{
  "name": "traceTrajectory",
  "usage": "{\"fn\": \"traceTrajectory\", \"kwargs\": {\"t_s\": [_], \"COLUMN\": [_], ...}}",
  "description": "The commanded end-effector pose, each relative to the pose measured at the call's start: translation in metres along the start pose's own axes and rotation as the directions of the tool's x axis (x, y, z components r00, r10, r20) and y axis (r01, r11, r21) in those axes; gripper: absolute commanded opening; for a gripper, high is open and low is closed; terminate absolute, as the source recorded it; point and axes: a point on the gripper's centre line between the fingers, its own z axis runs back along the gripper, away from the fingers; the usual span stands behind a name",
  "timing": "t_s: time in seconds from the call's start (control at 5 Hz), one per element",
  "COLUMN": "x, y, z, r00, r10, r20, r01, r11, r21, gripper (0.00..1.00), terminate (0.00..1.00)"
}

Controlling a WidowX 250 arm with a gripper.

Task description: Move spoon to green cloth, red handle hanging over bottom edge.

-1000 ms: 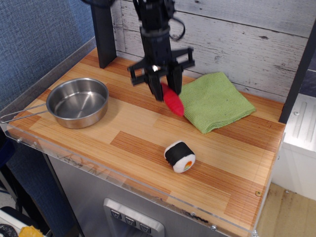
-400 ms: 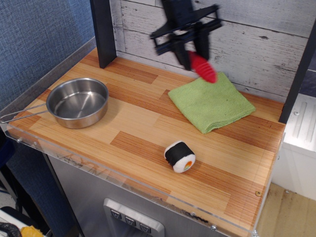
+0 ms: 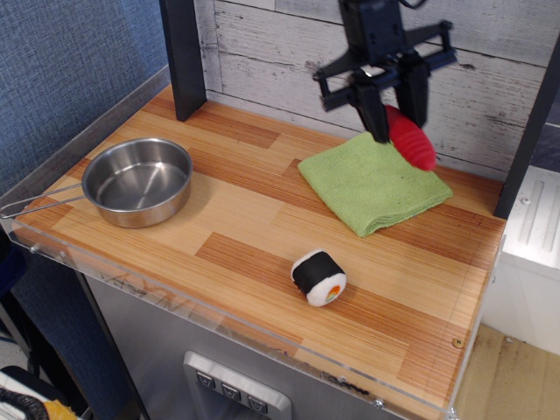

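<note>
Observation.image view: gripper [image 3: 395, 118] fingers clamp the spoon [image 3: 409, 138] in mid-air above the green cloth's [image 3: 372, 182] far right part, red handle [image 3: 413, 140] angled down. Carrying looks nearly done; lowering and release remain.

Steel pan [image 3: 138, 181], sushi roll [image 3: 318, 277]

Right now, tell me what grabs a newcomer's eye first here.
The gripper holds the spoon's red handle in the air over the far side of the green cloth. Left on the counter sits a steel pan, and a toy sushi roll lies near the front edge.
</note>
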Motion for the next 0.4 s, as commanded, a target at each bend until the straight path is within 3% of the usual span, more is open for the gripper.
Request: {"fn": "traceTrajectory", "kwargs": {"t_s": [0.0,0.2], "x": [-0.021,-0.02], "y": [-0.008,-0.009], "z": [-0.001,-0.016], "r00": [0.997,0.997], "r10": [-0.077,-0.075], "r20": [-0.008,-0.009], "r01": [0.077,0.075], "r11": [0.997,0.997], "r21": [-0.006,-0.003], "gripper": [0.0,0.0], "terminate": [0.0,0.0]}}
